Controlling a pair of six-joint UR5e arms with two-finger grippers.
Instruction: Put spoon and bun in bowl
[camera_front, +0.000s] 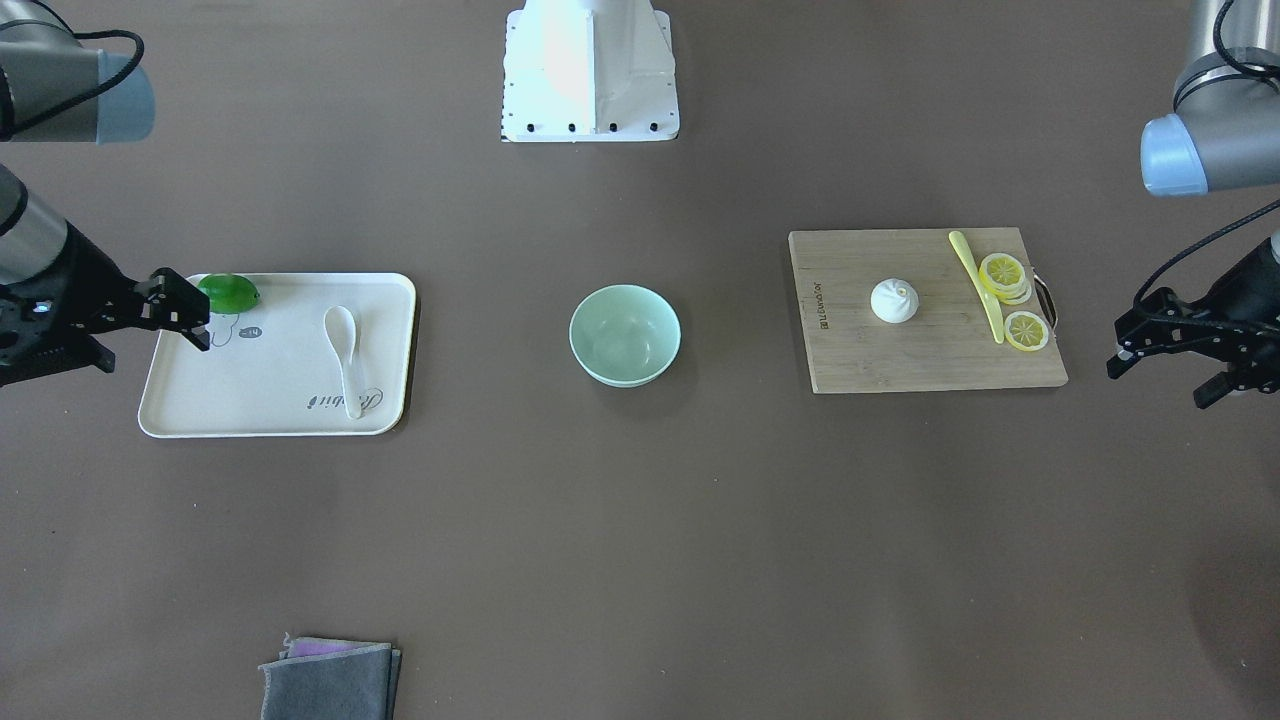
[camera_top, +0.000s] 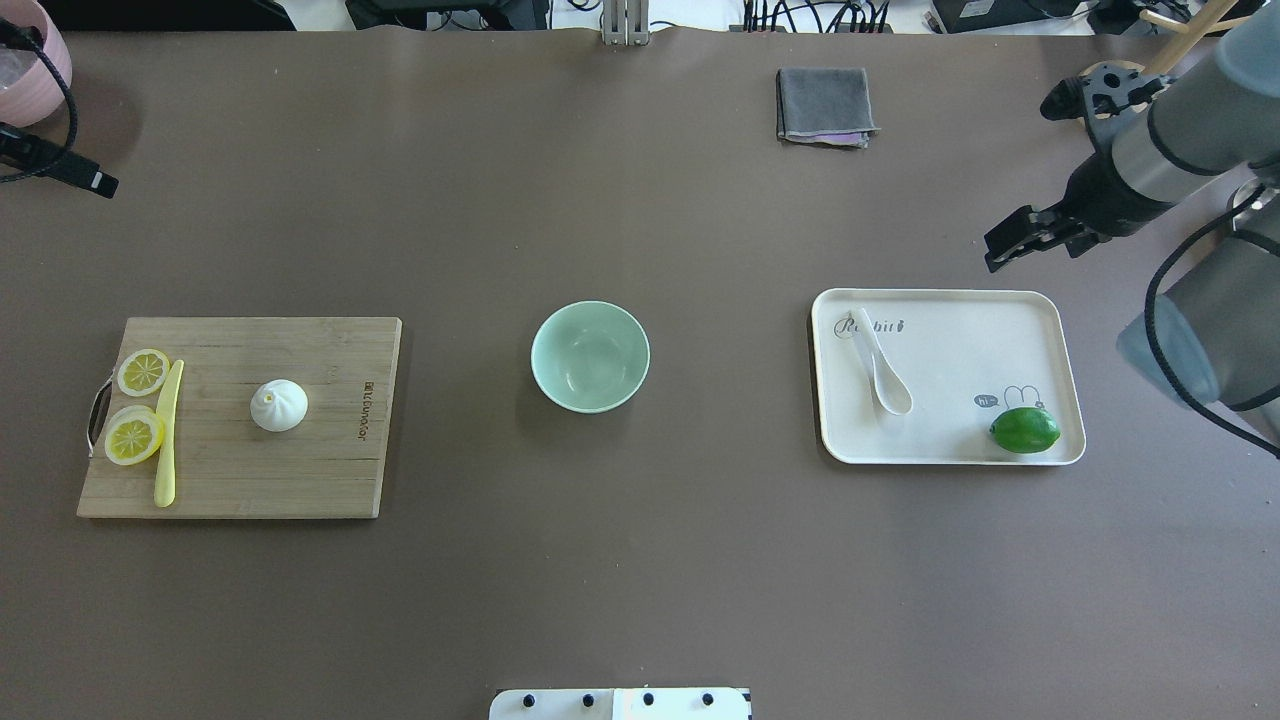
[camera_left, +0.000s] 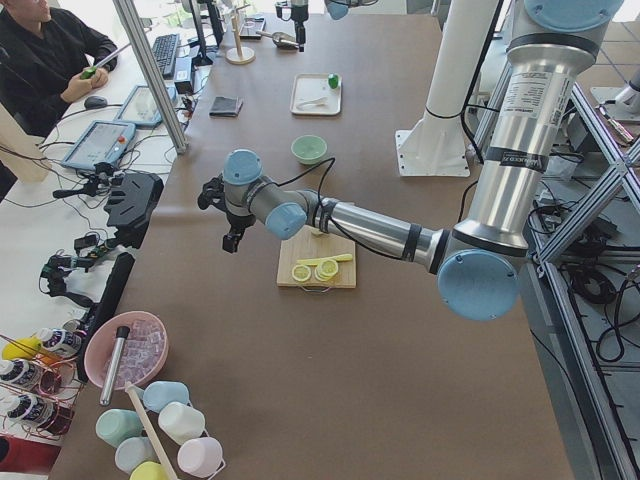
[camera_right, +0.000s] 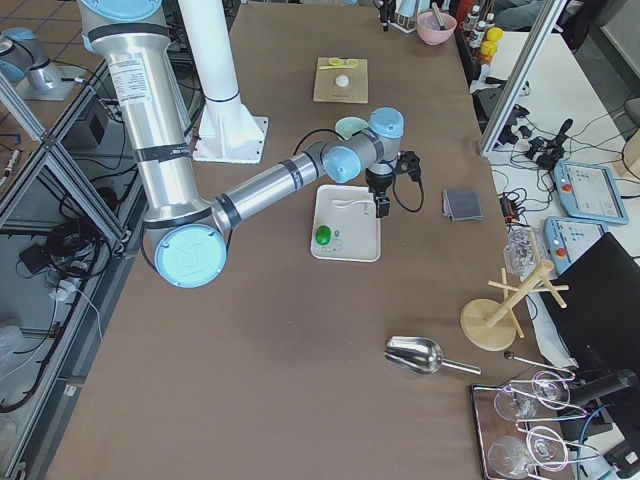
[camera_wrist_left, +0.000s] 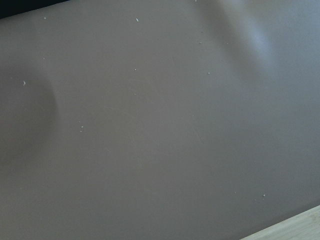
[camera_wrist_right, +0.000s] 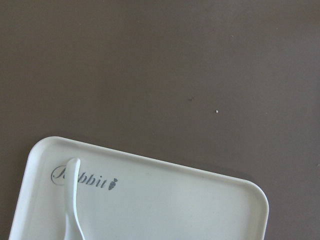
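Right wrist-mounted: tray (camera_wrist_right: 200, 200) reads "Rabbit"; L claw (camera_front: 1120, 348) & R claw (camera_front: 190, 308) spread, empty.

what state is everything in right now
bowl: upright, empty
spoon: lying on tray
bun: upright on board
lime: whole, on tray
lemon slices: cut, on board
cloth: folded
left gripper: open, empty
right gripper: open, empty

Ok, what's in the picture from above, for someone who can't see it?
An empty mint-green bowl sits mid-table, with a white bun on a wooden cutting board to its left and a white spoon on a cream tray to its right. Lemon slices and a yellow knife share the board, and a lime shares the tray.
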